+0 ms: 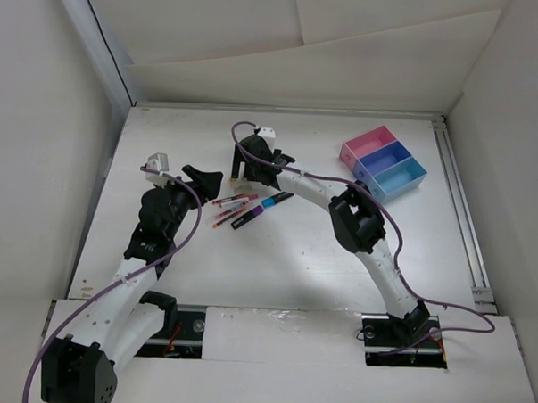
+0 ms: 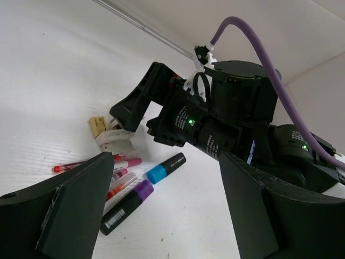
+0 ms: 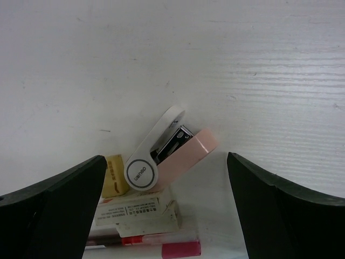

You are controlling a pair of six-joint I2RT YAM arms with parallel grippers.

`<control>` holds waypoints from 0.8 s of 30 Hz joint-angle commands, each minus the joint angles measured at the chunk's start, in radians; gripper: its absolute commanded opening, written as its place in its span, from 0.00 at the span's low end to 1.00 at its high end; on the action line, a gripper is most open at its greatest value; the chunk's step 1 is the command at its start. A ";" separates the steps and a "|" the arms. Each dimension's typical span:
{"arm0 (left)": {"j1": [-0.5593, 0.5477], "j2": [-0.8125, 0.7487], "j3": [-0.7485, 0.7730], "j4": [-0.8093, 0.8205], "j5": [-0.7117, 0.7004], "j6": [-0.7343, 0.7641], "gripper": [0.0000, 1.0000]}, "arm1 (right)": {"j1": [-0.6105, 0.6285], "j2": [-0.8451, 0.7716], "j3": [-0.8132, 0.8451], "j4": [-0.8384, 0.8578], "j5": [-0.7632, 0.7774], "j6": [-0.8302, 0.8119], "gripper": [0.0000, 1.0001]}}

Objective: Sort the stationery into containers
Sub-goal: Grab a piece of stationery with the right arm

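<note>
On the white, wall-ringed table (image 1: 293, 274), left claw (image 2: 167, 162) and right claw (image 3: 164, 160) gape wide — both empty.

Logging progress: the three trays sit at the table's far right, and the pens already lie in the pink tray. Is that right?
Not quite. The pens are not in the pink tray. The top external view shows them lying on the table, in the pile left of centre. The trays do sit at the far right.
</note>
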 commanded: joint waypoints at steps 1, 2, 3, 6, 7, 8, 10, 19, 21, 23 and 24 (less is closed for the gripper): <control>-0.006 -0.018 -0.011 0.048 0.017 -0.006 0.77 | 0.009 0.014 0.051 -0.005 0.043 0.026 1.00; -0.006 -0.018 -0.011 0.048 0.017 -0.006 0.77 | 0.009 0.024 0.051 -0.005 0.043 0.026 1.00; -0.006 -0.018 -0.011 0.048 0.017 -0.006 0.77 | 0.009 0.025 0.051 -0.005 0.053 0.026 1.00; -0.006 -0.018 -0.011 0.048 0.017 -0.006 0.77 | 0.009 0.034 0.051 -0.005 0.067 0.035 0.89; -0.006 -0.018 -0.011 0.048 0.017 -0.006 0.77 | 0.018 0.034 0.051 -0.005 0.078 0.035 0.83; -0.006 -0.018 -0.011 0.048 0.017 -0.006 0.77 | 0.019 0.034 0.051 -0.005 0.078 0.035 0.77; -0.006 -0.018 -0.011 0.048 0.017 -0.006 0.77 | 0.019 0.034 0.051 0.004 0.078 0.035 0.68; -0.006 -0.018 -0.011 0.057 0.026 -0.006 0.77 | 0.019 0.045 0.051 0.014 0.096 0.035 0.58; -0.006 -0.018 -0.011 0.057 0.026 -0.006 0.77 | 0.019 0.045 0.065 0.014 0.096 0.035 0.72; -0.006 -0.018 -0.011 0.057 0.026 -0.006 0.77 | 0.009 0.057 0.079 0.014 0.096 0.035 0.83; -0.006 -0.018 -0.011 0.066 0.026 -0.006 0.77 | 0.009 0.057 0.079 0.014 0.096 0.035 0.83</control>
